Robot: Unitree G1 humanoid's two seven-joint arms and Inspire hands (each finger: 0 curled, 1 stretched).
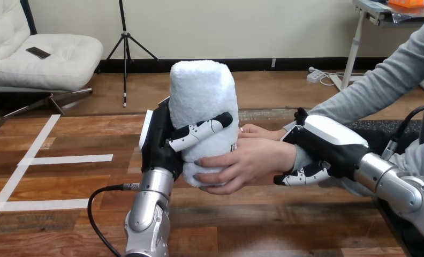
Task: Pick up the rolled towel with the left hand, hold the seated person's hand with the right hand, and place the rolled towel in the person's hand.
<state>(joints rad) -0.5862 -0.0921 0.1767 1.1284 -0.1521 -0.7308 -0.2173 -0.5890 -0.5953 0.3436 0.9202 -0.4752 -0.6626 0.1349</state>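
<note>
Grips the rolled towel [202,101] upright in the left robot hand [159,139], thumb across its front, clear above the table [65,182]. Offers the lower end to the person's hand [236,166], already cupped round the roll's base. Clasps the person's wrist [302,159] with the right robot hand [327,144], thumb beneath, probably to steady the receiving palm; fingers' ends hidden, so seemingly closed rather than certainly. Treats that cupped palm as the receptacle, towel partly in it, not yet released.
</note>
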